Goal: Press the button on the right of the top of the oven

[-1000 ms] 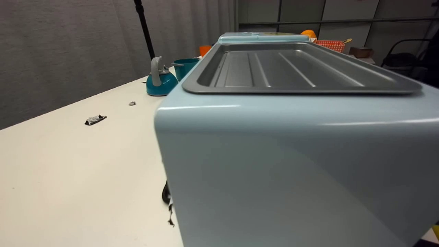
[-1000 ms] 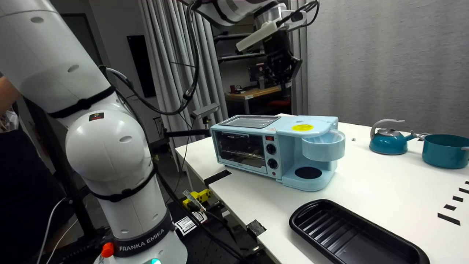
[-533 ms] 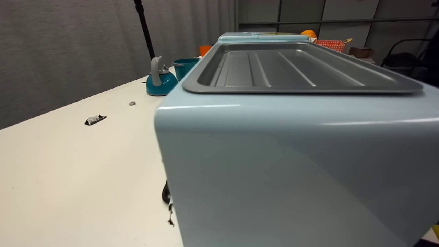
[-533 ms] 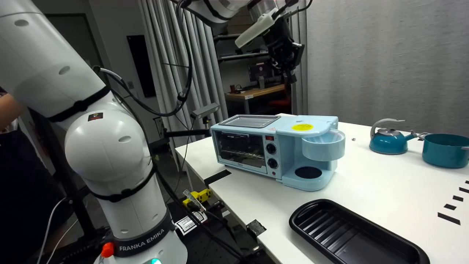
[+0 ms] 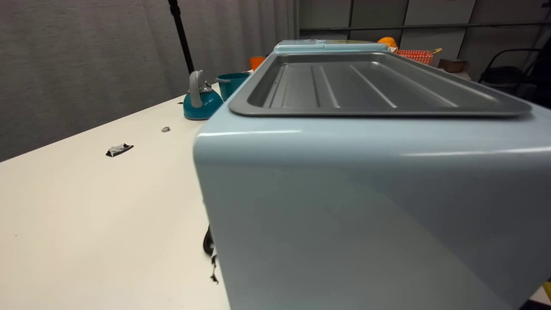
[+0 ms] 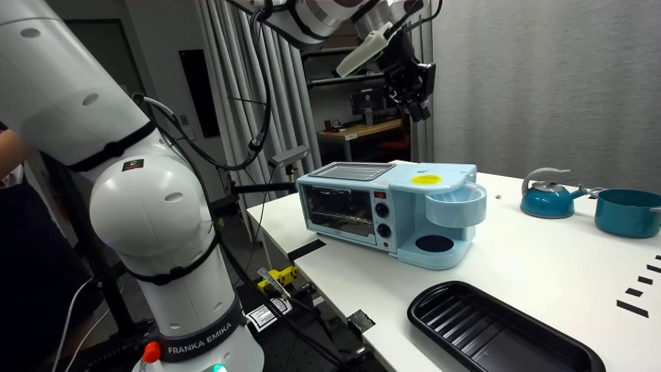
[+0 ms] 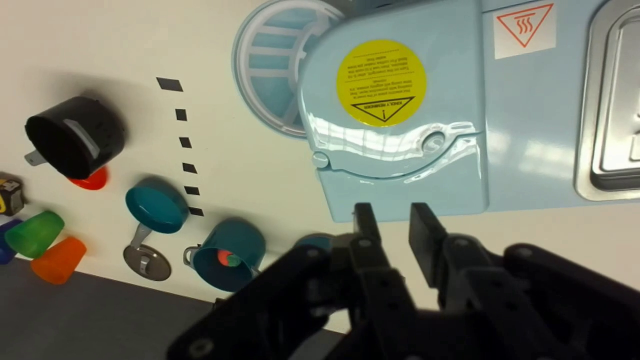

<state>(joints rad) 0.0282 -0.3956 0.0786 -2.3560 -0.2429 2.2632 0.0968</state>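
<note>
The oven is a pale blue appliance in both exterior views [image 5: 327, 206] [image 6: 341, 212] and in the wrist view [image 7: 452, 75]. A grey ridged tray [image 6: 353, 171] sits in its top. The wrist view shows a round button-like disc [image 7: 433, 143] by the curved seam of its lid and a smaller round knob [image 7: 320, 160] at the lid's edge. My gripper [image 6: 421, 114] hangs well above the oven, over its back edge, tilted, touching nothing. In the wrist view its fingers [image 7: 392, 215] are apart with nothing between them, in front of the lid's edge.
A teal kettle [image 6: 547, 200] and teal pot [image 6: 627, 213] stand on the white table beyond the oven. A black ridged pan [image 6: 503, 330] lies near the table's front edge. The wrist view also shows a black pot [image 7: 75, 137] and a green cup [image 7: 36, 233].
My gripper has moved to the right in the exterior view and tilted, its fingertips swinging rightward. In the last half second it has also lowered slightly. The oven and other objects stay in place.
</note>
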